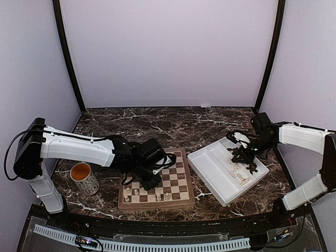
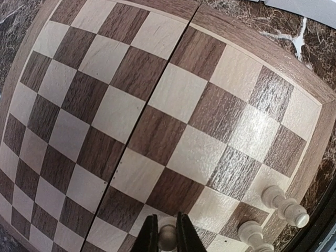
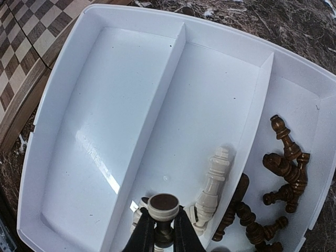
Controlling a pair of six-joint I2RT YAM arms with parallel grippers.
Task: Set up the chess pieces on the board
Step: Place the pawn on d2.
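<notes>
- Chess pieces (image 3: 212,184): turned wood, cream and dark brown, found lying just beyond right gripper (image 3: 164,227), itself clamped on a pale-rimmed piece (image 3: 163,206).
- Left gripper (image 2: 167,231) is closed on a cream piece (image 2: 168,240).

Boards: one board (image 1: 182,181), centre of the top view.
Trays: one tray (image 1: 210,170), three compartments.
Mugs: one mug (image 1: 84,178), lower left.
Pale pieces, left wrist view: three pale pieces (image 2: 283,203) along the bottom edge, one between the fingers of my left gripper (image 2: 167,223).
Dark pieces: heaped dark pieces (image 3: 281,167), lower right; too tangled to count.
Held piece: one held piece (image 3: 163,206) clamped in my right gripper (image 3: 163,223).
</notes>
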